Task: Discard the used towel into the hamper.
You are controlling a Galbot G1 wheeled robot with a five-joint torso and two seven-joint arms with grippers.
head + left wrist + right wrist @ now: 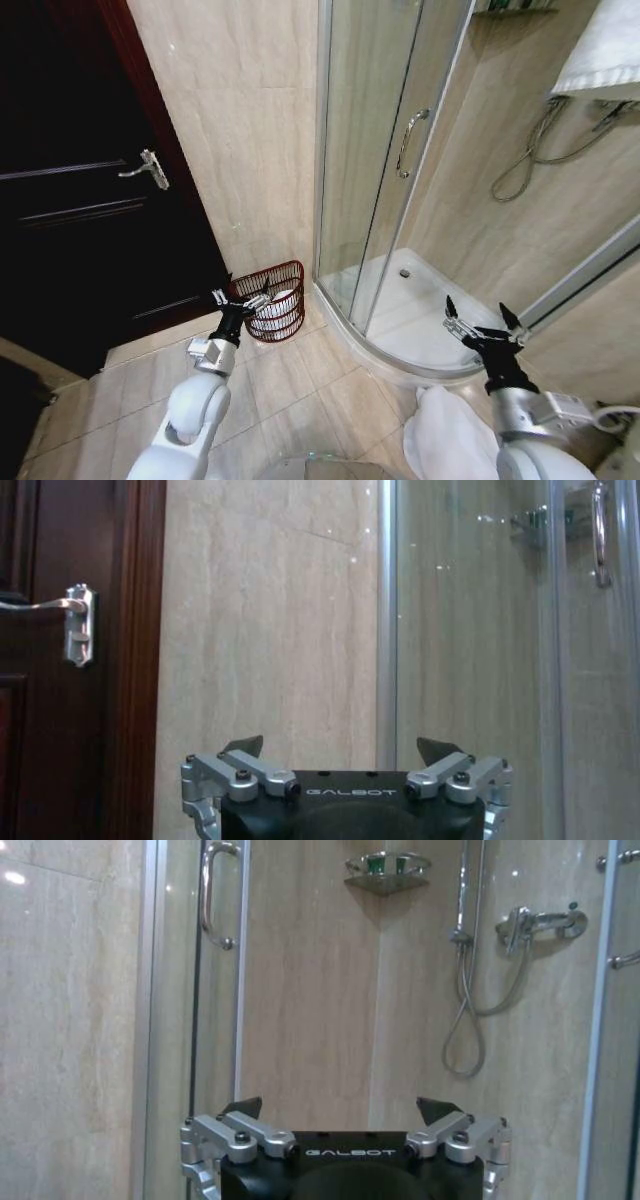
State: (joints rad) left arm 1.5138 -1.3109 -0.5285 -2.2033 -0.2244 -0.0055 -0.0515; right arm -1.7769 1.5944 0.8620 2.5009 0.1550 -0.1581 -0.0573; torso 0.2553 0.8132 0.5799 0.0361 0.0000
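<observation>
The hamper, a small round reddish-brown wire basket, stands on the floor tiles against the wall, between the door and the shower cabin. A white towel lies inside it. My left gripper hovers at the hamper's near rim, open and empty; the left wrist view shows the left gripper with fingers spread, facing the wall. My right gripper hangs open and empty over the shower tray's edge; the right gripper faces into the cabin.
A dark wooden door with a lever handle is to the left. The glass shower cabin and its white tray fill the right. A white cloth lies on the floor in front of the tray. A folded white towel hangs high up.
</observation>
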